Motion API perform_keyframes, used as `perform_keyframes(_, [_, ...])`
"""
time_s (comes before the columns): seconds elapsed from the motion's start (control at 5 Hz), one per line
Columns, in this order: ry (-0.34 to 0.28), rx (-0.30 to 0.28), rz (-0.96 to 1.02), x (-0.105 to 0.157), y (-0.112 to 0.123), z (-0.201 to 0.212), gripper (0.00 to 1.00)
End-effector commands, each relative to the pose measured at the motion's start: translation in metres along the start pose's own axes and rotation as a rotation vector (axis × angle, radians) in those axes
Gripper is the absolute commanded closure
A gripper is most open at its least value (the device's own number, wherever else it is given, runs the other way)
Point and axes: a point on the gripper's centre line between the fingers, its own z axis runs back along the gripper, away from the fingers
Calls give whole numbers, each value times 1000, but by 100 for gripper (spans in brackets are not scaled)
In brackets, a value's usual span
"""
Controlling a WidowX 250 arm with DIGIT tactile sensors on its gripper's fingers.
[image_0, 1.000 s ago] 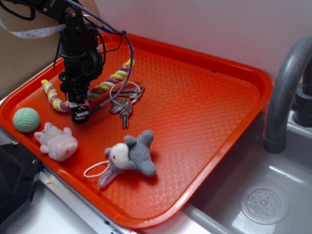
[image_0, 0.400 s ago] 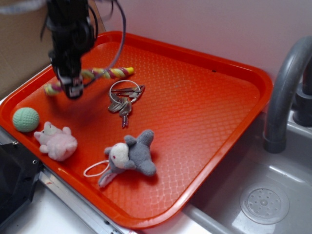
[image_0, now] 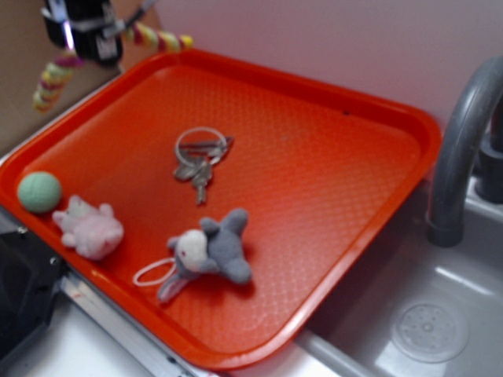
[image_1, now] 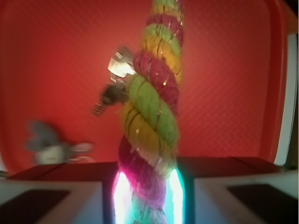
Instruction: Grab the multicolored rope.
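Note:
The multicolored rope (image_0: 161, 39) hangs in the air at the top left, above the far left corner of the orange tray (image_0: 314, 149). One end droops left (image_0: 49, 82), the other sticks out right. My gripper (image_0: 88, 43) is shut on the rope's middle. In the wrist view the twisted yellow, green and magenta rope (image_1: 152, 107) is clamped between my glowing fingers (image_1: 120, 191), with my gripper (image_1: 146, 196) high over the tray.
On the tray lie a metal key ring with keys (image_0: 200, 157), a grey plush toy (image_0: 212, 250), a pink plush toy (image_0: 90, 228) and a green ball (image_0: 39, 191). A grey faucet (image_0: 460, 149) and a sink (image_0: 424, 322) are at the right.
My gripper has risen up and to the left, lifting the rope off the tray into the air. The other toys and keys stayed in place.

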Motion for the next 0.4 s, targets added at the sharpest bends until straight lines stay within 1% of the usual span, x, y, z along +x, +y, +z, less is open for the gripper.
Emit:
perform_keyframes(0.0, [-150, -82, 106, -5, -8, 61, 100])
perform_keyframes(0.2, [-111, -72, 62, 6, -8, 43, 100])
